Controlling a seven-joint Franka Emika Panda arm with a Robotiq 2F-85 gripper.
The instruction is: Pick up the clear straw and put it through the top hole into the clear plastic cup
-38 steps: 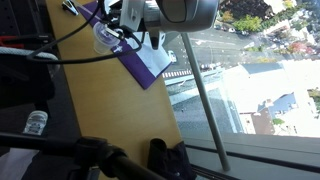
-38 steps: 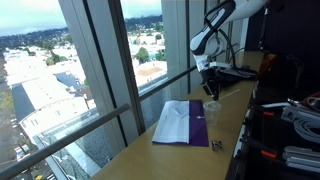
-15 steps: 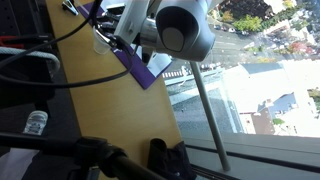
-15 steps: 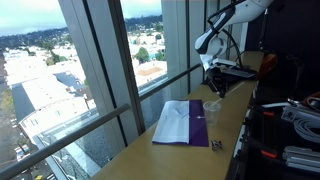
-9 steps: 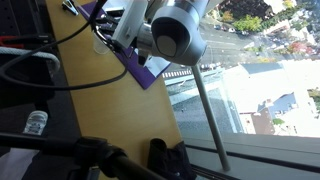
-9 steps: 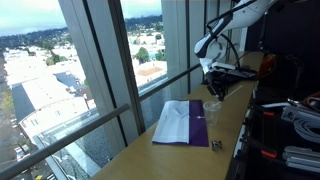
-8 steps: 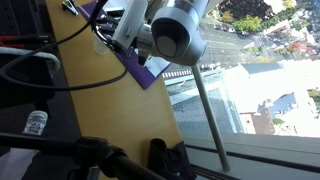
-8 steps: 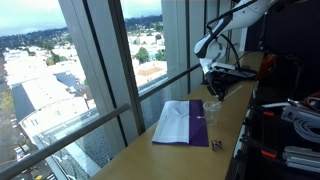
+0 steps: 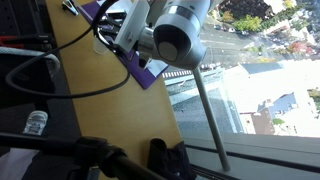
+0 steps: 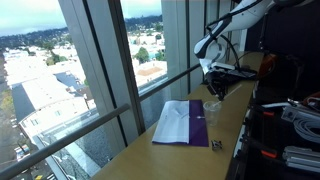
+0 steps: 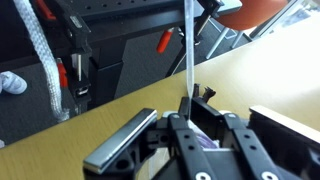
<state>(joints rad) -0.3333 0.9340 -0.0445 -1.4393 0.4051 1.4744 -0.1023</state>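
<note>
Gripper (image 11: 192, 103) pinched shut on the straw (image 11: 187, 50), which is tilted just above the cup (image 10: 212, 106). I cannot see the hole in its lid. If I descend off-centre, the straw may buckle, slip, or tip the cup.

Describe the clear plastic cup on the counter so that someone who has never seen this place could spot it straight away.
Find the long wooden counter running along the tall windows, then the purple and white sheet lying flat on it. Right beside the sheet's purple edge, below the robot's hand, stands the clear plastic cup: the only upright, see-through thing beside that flat, opaque sheet.
</note>
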